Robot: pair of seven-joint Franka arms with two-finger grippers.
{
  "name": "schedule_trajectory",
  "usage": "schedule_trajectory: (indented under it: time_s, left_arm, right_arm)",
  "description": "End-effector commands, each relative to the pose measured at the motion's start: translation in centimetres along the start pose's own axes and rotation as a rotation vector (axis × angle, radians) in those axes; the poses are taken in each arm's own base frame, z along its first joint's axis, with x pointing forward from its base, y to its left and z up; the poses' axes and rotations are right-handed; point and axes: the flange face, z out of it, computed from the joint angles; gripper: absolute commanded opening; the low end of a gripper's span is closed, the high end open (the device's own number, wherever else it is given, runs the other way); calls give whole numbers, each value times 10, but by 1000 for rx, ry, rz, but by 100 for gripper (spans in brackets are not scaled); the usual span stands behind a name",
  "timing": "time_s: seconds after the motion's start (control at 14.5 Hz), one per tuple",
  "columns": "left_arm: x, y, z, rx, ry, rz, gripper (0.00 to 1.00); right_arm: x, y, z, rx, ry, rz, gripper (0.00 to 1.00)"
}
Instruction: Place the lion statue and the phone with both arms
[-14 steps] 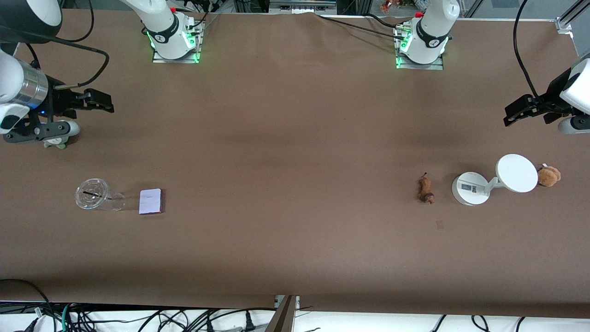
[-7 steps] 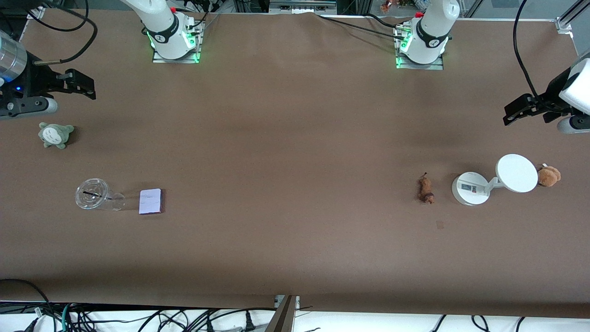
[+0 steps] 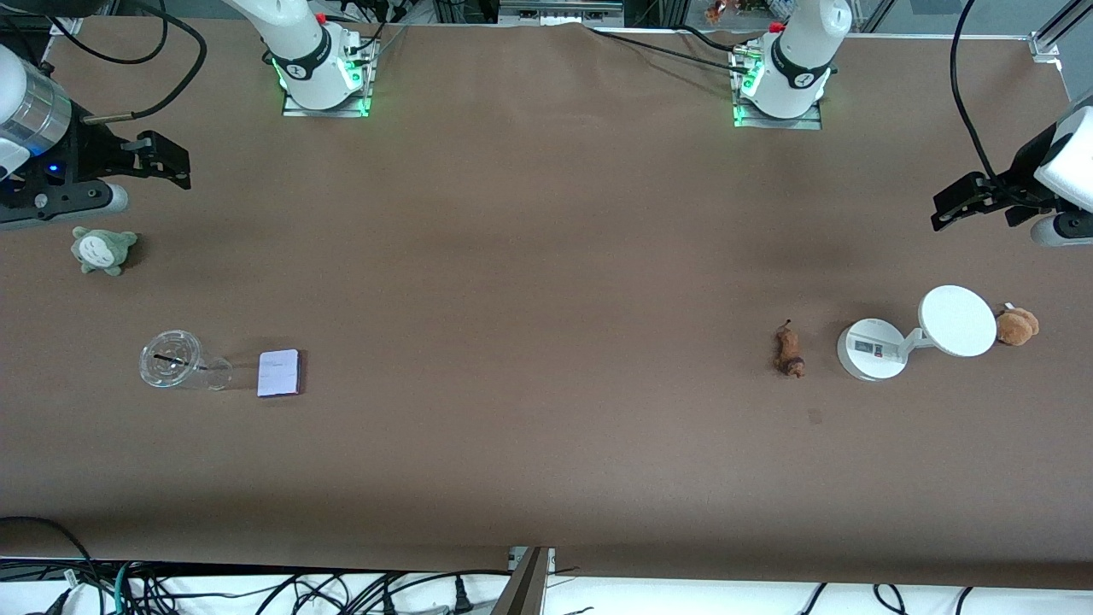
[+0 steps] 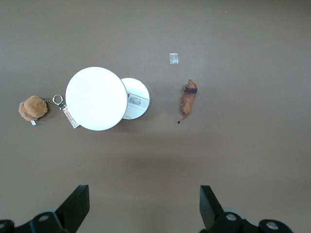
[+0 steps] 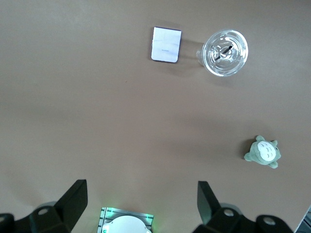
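Observation:
The lion statue (image 3: 789, 350) is a small orange-brown figurine lying on the table toward the left arm's end; it also shows in the left wrist view (image 4: 189, 99). The phone (image 3: 279, 373) is a pale lavender slab lying flat toward the right arm's end; it also shows in the right wrist view (image 5: 166, 44). My left gripper (image 3: 956, 205) (image 4: 144, 194) is open and empty, up over bare table at the left arm's end. My right gripper (image 3: 166, 158) (image 5: 142, 191) is open and empty, up over bare table at the right arm's end.
A white stand (image 3: 871, 348) with a round disc (image 3: 957, 320) stands beside the lion, with a brown plush (image 3: 1017, 325) by the disc. A clear cup (image 3: 175, 360) stands beside the phone. A grey-green plush (image 3: 102, 249) sits under the right arm. A small patch (image 3: 815, 416) marks the table.
My right gripper has moved off the grey-green plush toward the arm bases, so the plush now shows. The left arm has barely moved. The lion and phone lie unchanged.

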Motion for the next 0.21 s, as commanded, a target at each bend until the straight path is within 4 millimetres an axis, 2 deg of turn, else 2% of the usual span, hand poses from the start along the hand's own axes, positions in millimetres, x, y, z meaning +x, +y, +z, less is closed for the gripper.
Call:
schedule_trajectory:
  time_s: [0.0,0.14]
  left_arm:
    - [-2,5,-12,-6,2,1,100]
    - [-4,8,-13,-5,-6,4,100]
  right_arm:
    - [3,11,-3,-8,2,19,100]
    - [4,18,-2,-5,8,32,100]
